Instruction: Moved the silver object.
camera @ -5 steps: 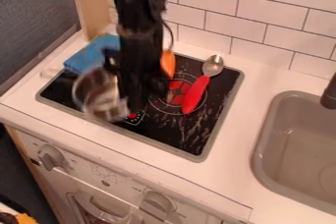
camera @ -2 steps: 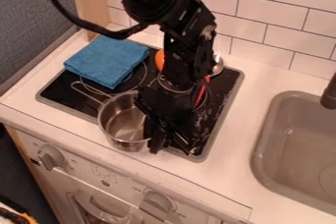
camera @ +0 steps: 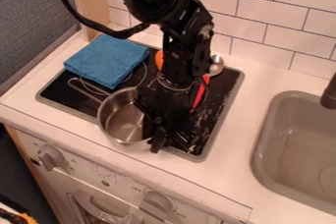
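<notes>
Camera view: the silver pot (camera: pixel 122 121) is lower left of centre, the tool (camera: pixel 154 138) at its right edge, opening and hold unclear, so confirm a grip before moving it level.

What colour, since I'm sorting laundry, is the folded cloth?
Blue; the folded cloth shows best in the camera view.

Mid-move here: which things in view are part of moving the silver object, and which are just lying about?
Part of the job:
- silver pot, with the arm at its side
- black stovetop, where the pot sits

Lying about:
- folded blue cloth
- red-handled spoon
- orange item, partly hidden
</notes>
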Available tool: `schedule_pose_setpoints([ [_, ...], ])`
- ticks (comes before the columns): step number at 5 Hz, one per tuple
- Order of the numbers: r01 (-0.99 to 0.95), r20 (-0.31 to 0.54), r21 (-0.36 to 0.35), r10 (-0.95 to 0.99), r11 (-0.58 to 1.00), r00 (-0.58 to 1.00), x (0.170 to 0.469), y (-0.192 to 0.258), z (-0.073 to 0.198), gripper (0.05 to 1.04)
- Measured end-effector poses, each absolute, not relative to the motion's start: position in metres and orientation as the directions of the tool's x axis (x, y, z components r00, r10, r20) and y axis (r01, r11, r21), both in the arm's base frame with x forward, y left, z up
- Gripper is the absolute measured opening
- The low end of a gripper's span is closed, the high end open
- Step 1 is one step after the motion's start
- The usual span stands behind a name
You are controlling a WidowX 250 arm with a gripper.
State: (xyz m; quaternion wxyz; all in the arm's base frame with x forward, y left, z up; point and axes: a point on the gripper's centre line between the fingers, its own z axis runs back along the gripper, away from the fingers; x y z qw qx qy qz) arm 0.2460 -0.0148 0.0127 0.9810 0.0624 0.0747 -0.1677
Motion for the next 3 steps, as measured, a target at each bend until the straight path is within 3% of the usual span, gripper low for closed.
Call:
schedule_pose_setpoints([
  [2, 0.272, -0.073, -0.004, -0.271, 0.962, 0.960, 0.249, -0.017, 0.058, 0.893],
  [3, 0.225, -0.080, -0.011, -0.225, 0.974, 0.971, 0.250, -0.013, 0.063, 1.011],
])
